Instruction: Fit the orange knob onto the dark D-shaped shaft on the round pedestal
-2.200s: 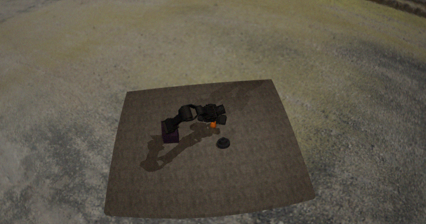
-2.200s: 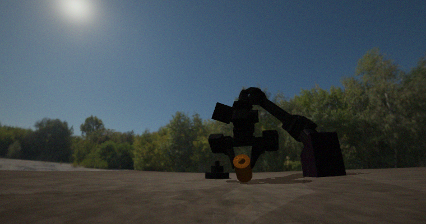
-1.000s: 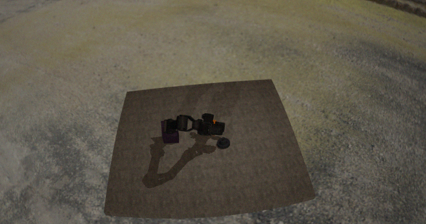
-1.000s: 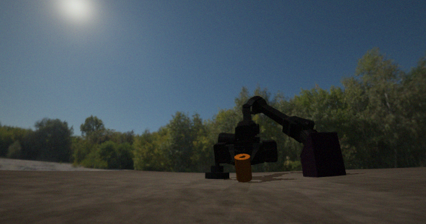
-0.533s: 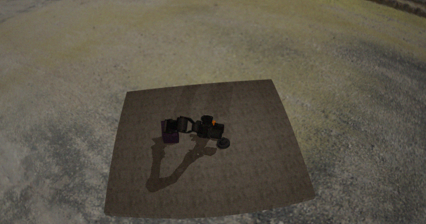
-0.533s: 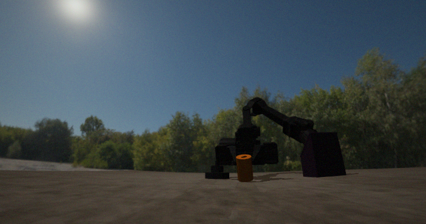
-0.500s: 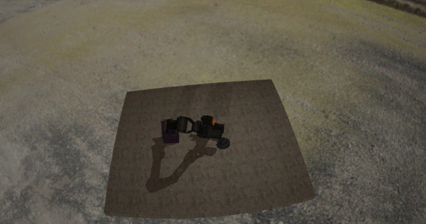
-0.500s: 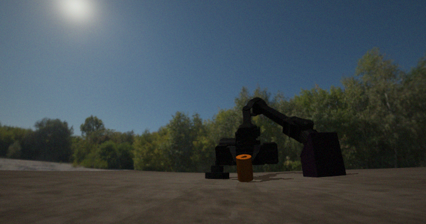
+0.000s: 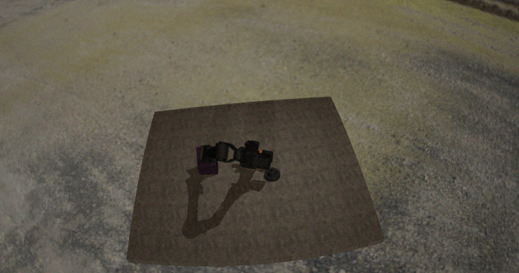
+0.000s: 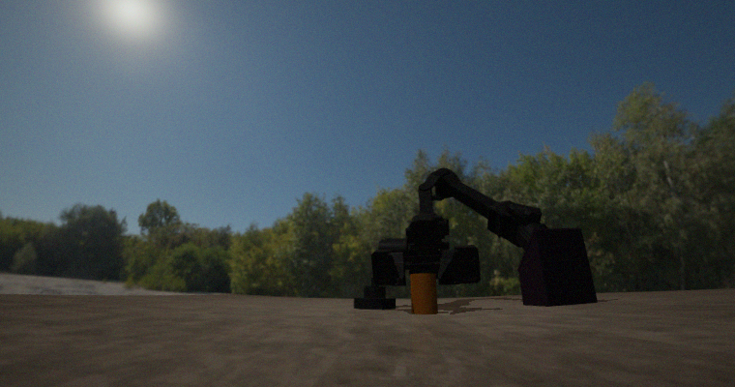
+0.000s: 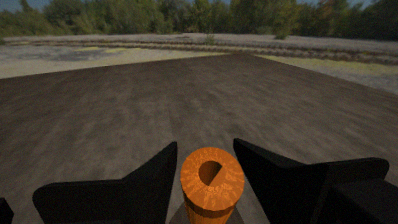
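The orange knob (image 9: pixel 259 151) (image 10: pixel 424 294) (image 11: pixel 212 200) stands upright on the brown table top. In the wrist view its D-shaped hole faces up, with the flat side at the lower right. My gripper (image 10: pixel 424 277) (image 11: pixel 205 144) is open around the knob, and a gap shows between the knob and each finger in the wrist view. In the top view the arm hides most of the knob. The dark round pedestal (image 9: pixel 272 175) (image 10: pixel 374 304) stands close by, to the left of the knob in the exterior view. Its shaft blends into the dark gripper there, and its flat side cannot be made out.
The dark purple base block (image 9: pixel 207 167) (image 10: pixel 558 271) stands under the arm's shoulder, to the right in the exterior view. The brown table top (image 9: pixel 309 213) (image 10: pixel 205 342) (image 11: pixel 100 110) has its edges well out from the pedestal. The arm's shadow lies across it.
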You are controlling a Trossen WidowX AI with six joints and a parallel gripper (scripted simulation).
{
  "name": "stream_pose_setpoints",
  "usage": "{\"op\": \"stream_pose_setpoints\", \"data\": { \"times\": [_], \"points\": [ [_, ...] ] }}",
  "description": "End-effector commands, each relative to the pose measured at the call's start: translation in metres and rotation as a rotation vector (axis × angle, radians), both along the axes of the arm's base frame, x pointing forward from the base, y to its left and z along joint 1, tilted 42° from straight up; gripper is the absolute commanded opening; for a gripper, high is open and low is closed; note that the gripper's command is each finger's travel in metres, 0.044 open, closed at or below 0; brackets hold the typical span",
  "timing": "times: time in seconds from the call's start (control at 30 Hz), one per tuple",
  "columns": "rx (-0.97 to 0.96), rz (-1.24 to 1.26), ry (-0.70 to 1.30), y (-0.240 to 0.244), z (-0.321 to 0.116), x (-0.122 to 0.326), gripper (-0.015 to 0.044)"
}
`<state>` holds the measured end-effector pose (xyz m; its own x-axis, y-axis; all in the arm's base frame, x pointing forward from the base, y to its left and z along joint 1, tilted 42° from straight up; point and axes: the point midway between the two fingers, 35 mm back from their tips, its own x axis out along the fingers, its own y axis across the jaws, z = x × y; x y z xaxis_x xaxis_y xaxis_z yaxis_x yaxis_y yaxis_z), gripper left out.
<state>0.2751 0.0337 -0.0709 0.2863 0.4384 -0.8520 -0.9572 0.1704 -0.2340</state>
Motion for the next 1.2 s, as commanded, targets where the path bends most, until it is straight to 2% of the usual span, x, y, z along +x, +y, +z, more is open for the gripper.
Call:
{"op": "stream_pose_setpoints", "data": {
  "times": [0.0,0.33,0.57,0.77,1.0,1.17],
  "points": [
    [0.000,-0.001,0.000,0.000,0.000,0.000,0.0260],
    [0.000,-0.001,0.000,0.000,0.000,0.000,0.0260],
    [0.000,-0.001,0.000,0.000,0.000,0.000,0.0440],
    [0.000,-0.001,0.001,0.001,0.001,0.000,0.0440],
    [0.002,0.000,-0.002,0.053,0.058,-0.004,0.0440],
    [-0.036,-0.022,0.047,0.055,0.055,-0.005,0.0440]
  ]
}}
